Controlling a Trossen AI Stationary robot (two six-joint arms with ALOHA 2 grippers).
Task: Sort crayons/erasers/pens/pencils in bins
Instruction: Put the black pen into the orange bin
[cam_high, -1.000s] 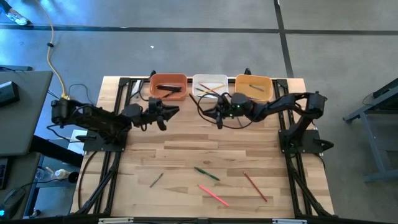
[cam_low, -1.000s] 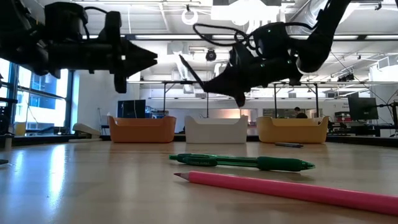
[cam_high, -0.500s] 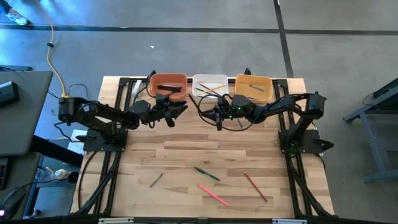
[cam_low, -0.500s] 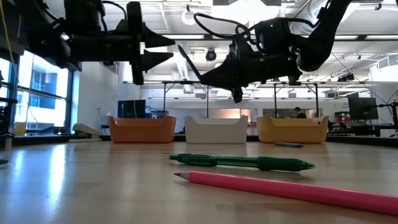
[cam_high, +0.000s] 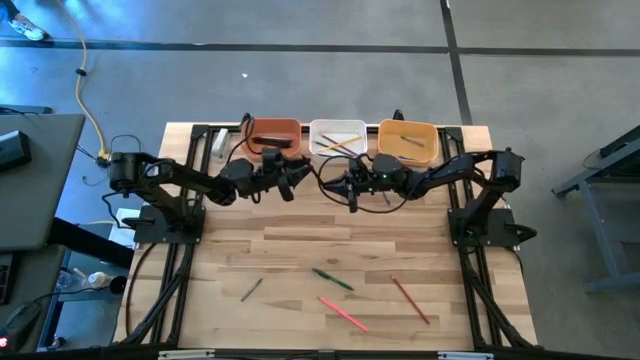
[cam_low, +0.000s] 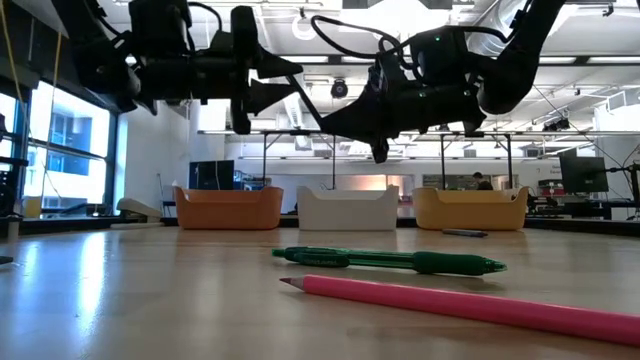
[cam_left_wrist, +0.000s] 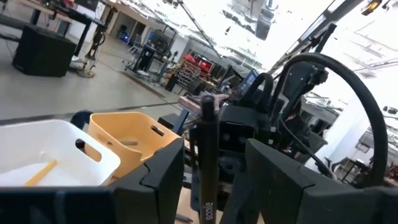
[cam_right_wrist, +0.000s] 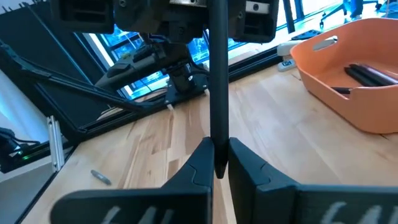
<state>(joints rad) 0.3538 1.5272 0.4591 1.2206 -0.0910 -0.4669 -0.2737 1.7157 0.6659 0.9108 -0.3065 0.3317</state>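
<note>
Spanning the whole scene, 1 wooden table, with 2 dark arms meeting above its far half.

Left gripper: jaws apart, nothing clamped; the black pen stands between them, and whether it touches them cannot be told.

Right gripper: jaws together, clamped on the lower end of that same black pen, which rises upright from the fingertips toward the left gripper facing it.

3 bins in a row beyond both grippers: terracotta bin behind the left jaws, holding dark sticks; white bin behind the gap between the grippers, holding sticks of mixed colors; yellow-orange bin behind the right arm, holding 2 sticks.

Loose items, well apart from both sets of jaws on the near half of the table: 1 pink pencil, 1 green pen, 1 red pencil, 1 short dark stick.
</note>
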